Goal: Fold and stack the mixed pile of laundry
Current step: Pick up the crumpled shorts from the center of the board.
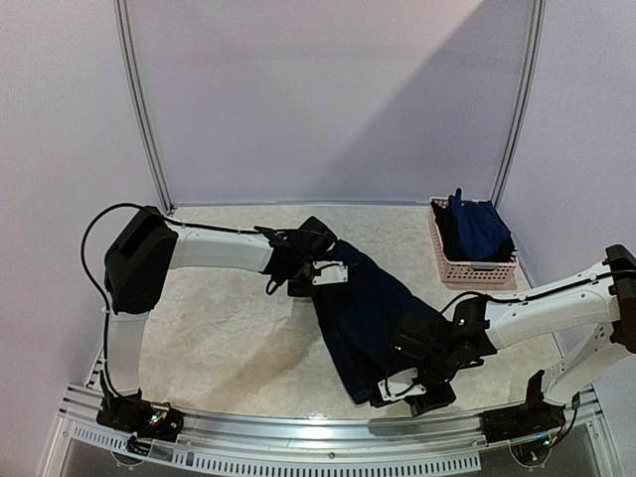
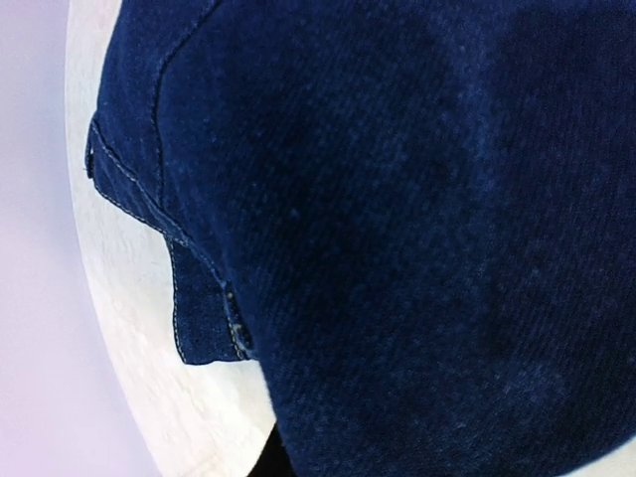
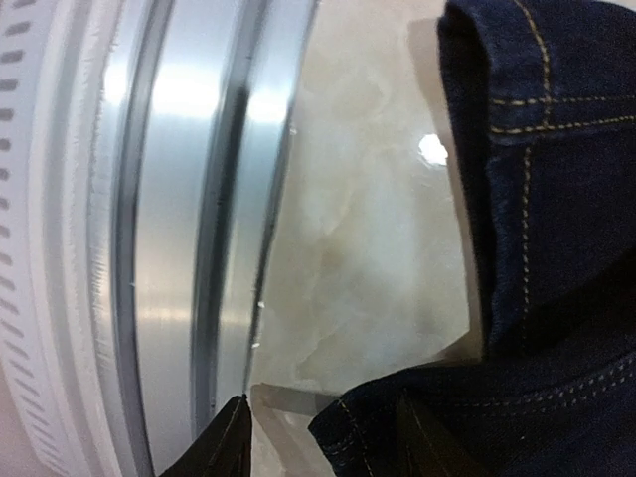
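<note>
A dark navy denim piece (image 1: 373,308) lies stretched diagonally across the table between my two grippers. My left gripper (image 1: 316,266) is at its far upper end; in the left wrist view the denim (image 2: 397,248) fills the frame and hides the fingers, and it looks gripped. My right gripper (image 1: 405,390) is at the near lower end. In the right wrist view the denim hem (image 3: 556,199) lies between my parted fingers (image 3: 328,442). Navy and dark garments (image 1: 477,227) sit in the basket. No striped piece or print shows.
The pink perforated basket (image 1: 477,270) stands at the back right of the pale table (image 1: 229,328). The metal rail (image 1: 298,437) along the near edge is close beside my right gripper, seen also in the right wrist view (image 3: 179,248). Frame posts rise at the back.
</note>
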Robot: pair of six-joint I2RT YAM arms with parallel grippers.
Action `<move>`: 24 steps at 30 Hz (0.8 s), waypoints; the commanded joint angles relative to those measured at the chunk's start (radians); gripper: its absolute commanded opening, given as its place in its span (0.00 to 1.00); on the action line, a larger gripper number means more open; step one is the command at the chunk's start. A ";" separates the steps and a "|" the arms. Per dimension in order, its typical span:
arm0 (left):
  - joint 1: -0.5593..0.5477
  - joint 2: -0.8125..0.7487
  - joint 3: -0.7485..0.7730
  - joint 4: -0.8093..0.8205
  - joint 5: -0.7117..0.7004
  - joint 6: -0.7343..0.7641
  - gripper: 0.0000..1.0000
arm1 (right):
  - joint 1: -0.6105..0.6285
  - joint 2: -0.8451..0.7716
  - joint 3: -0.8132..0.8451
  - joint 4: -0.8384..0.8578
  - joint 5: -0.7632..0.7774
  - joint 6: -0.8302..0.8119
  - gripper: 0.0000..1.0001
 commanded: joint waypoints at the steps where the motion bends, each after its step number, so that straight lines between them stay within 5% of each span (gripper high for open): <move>1: 0.004 -0.001 0.032 -0.045 -0.007 -0.035 0.00 | 0.005 0.001 -0.013 0.051 0.153 0.080 0.50; 6: 0.005 0.015 0.061 -0.064 -0.014 -0.040 0.00 | 0.006 0.023 -0.012 0.052 0.213 0.085 0.49; 11: 0.009 0.005 0.062 -0.071 -0.030 -0.040 0.00 | 0.005 0.032 -0.019 0.063 0.326 0.088 0.18; 16: 0.030 -0.031 0.053 -0.070 -0.056 -0.049 0.00 | 0.003 -0.151 -0.003 -0.041 0.328 0.025 0.01; 24: 0.062 -0.161 0.085 -0.180 -0.182 -0.197 0.00 | -0.195 -0.377 0.151 -0.131 0.289 -0.119 0.00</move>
